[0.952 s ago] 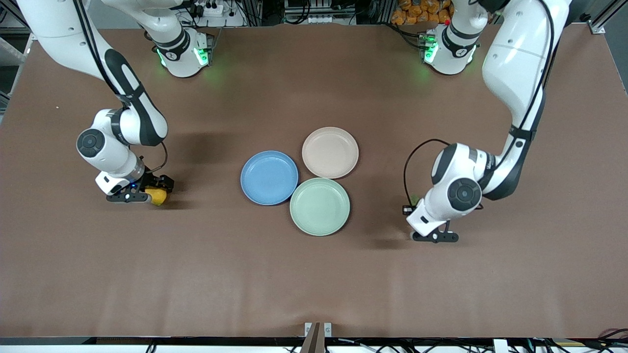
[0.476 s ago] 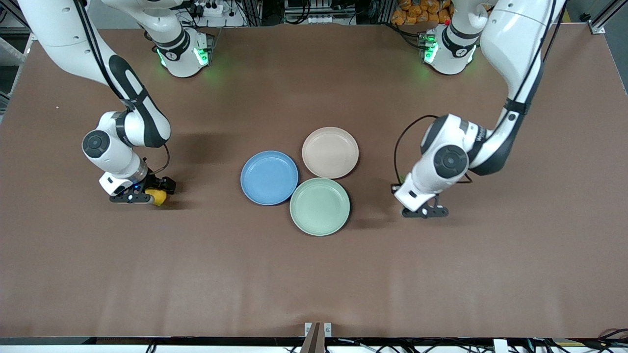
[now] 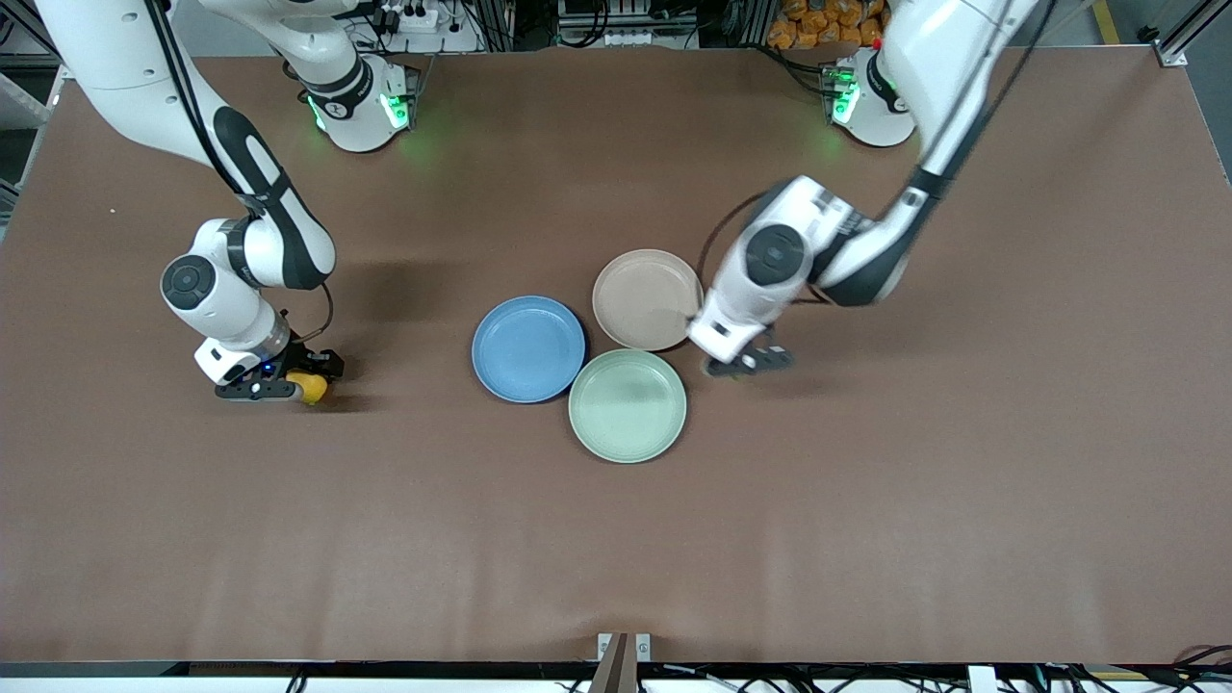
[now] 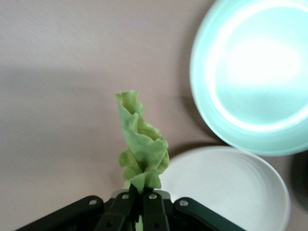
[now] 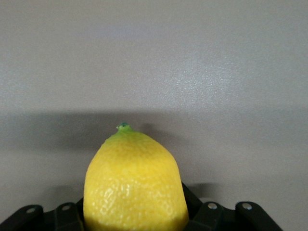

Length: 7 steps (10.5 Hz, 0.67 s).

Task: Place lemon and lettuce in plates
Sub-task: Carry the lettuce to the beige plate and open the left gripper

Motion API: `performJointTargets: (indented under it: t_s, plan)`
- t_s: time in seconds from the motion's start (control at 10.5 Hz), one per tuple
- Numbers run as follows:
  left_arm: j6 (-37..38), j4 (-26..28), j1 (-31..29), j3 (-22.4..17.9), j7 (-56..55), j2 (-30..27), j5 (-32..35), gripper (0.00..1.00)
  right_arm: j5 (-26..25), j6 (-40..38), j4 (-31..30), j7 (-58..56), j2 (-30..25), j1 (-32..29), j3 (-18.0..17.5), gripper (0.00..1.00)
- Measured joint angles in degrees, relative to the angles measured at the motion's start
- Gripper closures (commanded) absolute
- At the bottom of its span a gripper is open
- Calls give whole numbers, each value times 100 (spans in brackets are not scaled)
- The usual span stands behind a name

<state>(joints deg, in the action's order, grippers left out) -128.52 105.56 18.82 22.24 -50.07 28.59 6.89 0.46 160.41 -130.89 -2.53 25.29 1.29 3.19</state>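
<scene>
My right gripper (image 3: 274,383) is shut on the yellow lemon (image 3: 311,388), low at the table toward the right arm's end. In the right wrist view the lemon (image 5: 134,180) fills the space between the jaws. My left gripper (image 3: 749,362) is shut on the ruffled green lettuce (image 4: 142,149) by its stem end and holds it over the table, just beside the rim of the beige-pink plate (image 3: 647,298). The front view hides the lettuce under the hand. The blue plate (image 3: 528,347) lies empty beside the beige-pink plate, which also shows in the left wrist view (image 4: 231,192).
A pale mint-green plate (image 3: 628,405) touches both other plates, nearer to the front camera; it also shows in the left wrist view (image 4: 255,72). The brown table mat (image 3: 616,539) spreads wide around the three plates.
My left arm has carried the lettuce from the left arm's end of the table to the beige-pink plate's rim. My right gripper has barely shifted with the lemon.
</scene>
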Motion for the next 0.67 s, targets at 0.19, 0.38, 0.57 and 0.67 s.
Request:
performJointTargets:
  t_s: [0.19, 0.38, 0.57, 0.67]
  plan:
    - [-4, 7, 500, 5, -489, 14, 0, 100, 0, -387, 179, 0, -1, 1, -42, 62]
    - [-14, 2, 815, -1, -730, 106, 0, 100, 2, -1126, 575, 28, -61, 6, -164, 62]
    - [-56, -41, 917, -3, -813, 251, 0, 1, 13, -1680, 861, 178, -202, 14, -287, 61]
    - [-69, -79, 918, -6, -869, 308, 0, 0, 26, -1858, 956, 375, -263, 21, -405, 61]
